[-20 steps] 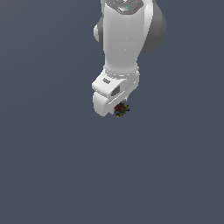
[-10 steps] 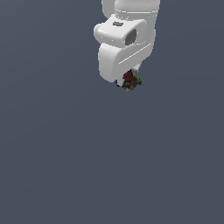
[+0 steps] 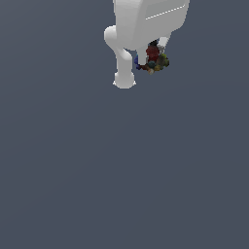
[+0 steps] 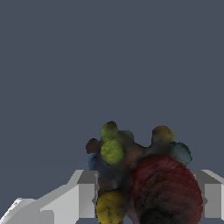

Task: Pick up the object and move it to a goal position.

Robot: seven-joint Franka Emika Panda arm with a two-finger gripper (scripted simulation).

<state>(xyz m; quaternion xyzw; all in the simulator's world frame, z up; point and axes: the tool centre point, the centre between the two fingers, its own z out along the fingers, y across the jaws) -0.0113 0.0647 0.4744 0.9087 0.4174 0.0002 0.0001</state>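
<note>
Wrist view: object's (image 4: 144,183) yellow-green lumps

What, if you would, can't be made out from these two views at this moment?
- Exterior view: the arm is cut off by the top edge and hides part of the gripper; only a white gripper part and the object show below.
- Wrist view: the object runs past the frame edge and covers the gripper contact.
- Neither view shows a goal marker.

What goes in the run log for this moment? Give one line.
phase: carry | gripper: shut on object | object: between the fingers, mottled lumps protruding | surroundings: plain grey surface | goal marker: none visible
</note>
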